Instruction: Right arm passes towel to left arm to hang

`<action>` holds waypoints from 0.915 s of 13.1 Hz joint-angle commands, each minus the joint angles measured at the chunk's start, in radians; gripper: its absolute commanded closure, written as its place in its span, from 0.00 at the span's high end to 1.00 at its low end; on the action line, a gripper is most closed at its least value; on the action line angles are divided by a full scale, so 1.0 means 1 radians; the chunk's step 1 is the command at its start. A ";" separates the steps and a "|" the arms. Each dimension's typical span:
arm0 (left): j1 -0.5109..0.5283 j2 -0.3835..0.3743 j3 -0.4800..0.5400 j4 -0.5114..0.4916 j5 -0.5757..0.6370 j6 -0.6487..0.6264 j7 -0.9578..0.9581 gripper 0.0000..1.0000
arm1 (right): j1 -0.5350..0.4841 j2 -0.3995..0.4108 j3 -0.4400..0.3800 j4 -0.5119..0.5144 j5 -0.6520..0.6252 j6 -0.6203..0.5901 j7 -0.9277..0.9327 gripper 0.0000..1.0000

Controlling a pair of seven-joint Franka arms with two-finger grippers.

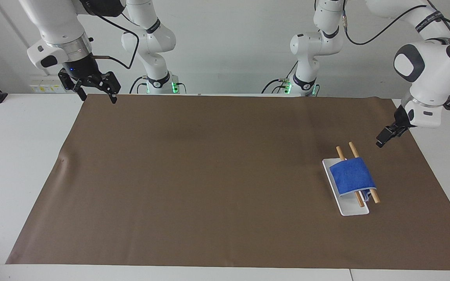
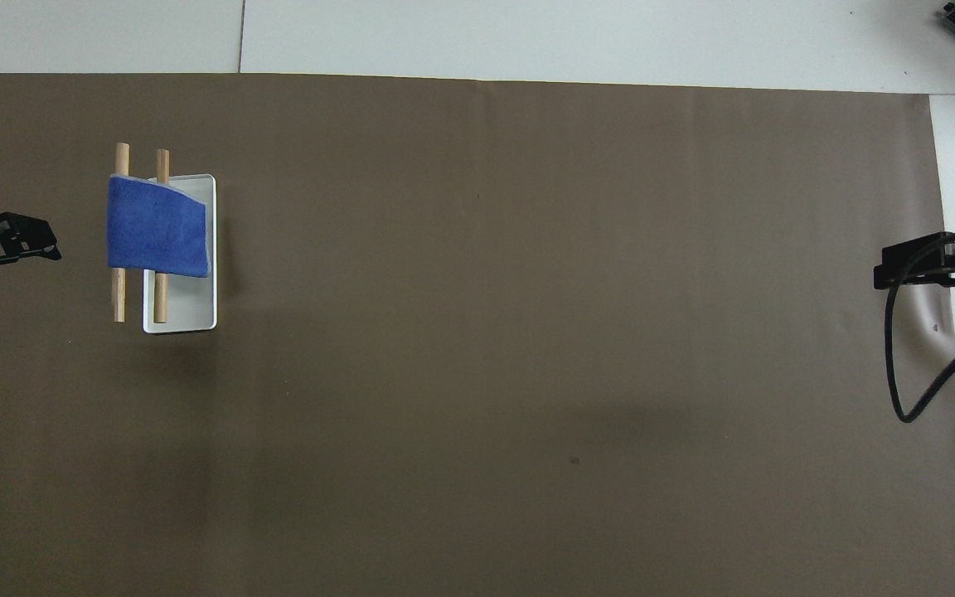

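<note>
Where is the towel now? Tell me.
The towel hangs draped over the two wooden rods of the white tray, toward the left arm's end of the table; neither gripper touches it.

My towel [image 1: 352, 175] reads as fuzzy blue terry, matt, with a pale stitched edge. It drapes over two bare, matt wooden rods [image 1: 357, 199], pale tan. Under them, the tray [image 1: 350, 210] looks like smooth white plastic. The brown table cover [image 1: 209, 175] is flat and matt, like paper, creased near its edge. My arm shells [image 1: 428, 70] are glossy white plastic; my right wrist ring [image 1: 72, 47] is bright metal.
</note>
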 commanded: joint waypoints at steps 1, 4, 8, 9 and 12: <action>0.000 0.007 -0.052 0.110 0.018 -0.156 0.016 1.00 | 0.003 -0.026 0.000 -0.033 -0.013 0.019 -0.010 1.00; 0.000 -0.006 -0.117 0.195 0.015 -0.245 0.016 1.00 | 0.000 -0.026 0.000 -0.033 0.021 0.014 0.016 1.00; 0.000 -0.051 -0.140 0.204 0.013 -0.294 0.016 1.00 | -0.001 -0.027 -0.001 -0.035 0.021 0.013 0.013 1.00; 0.000 -0.058 -0.140 0.205 0.013 -0.300 0.017 1.00 | -0.004 -0.027 -0.001 -0.036 0.021 0.013 0.016 1.00; 0.000 -0.105 -0.151 0.199 0.007 -0.325 0.039 1.00 | -0.007 -0.030 -0.004 -0.036 0.021 0.014 0.013 1.00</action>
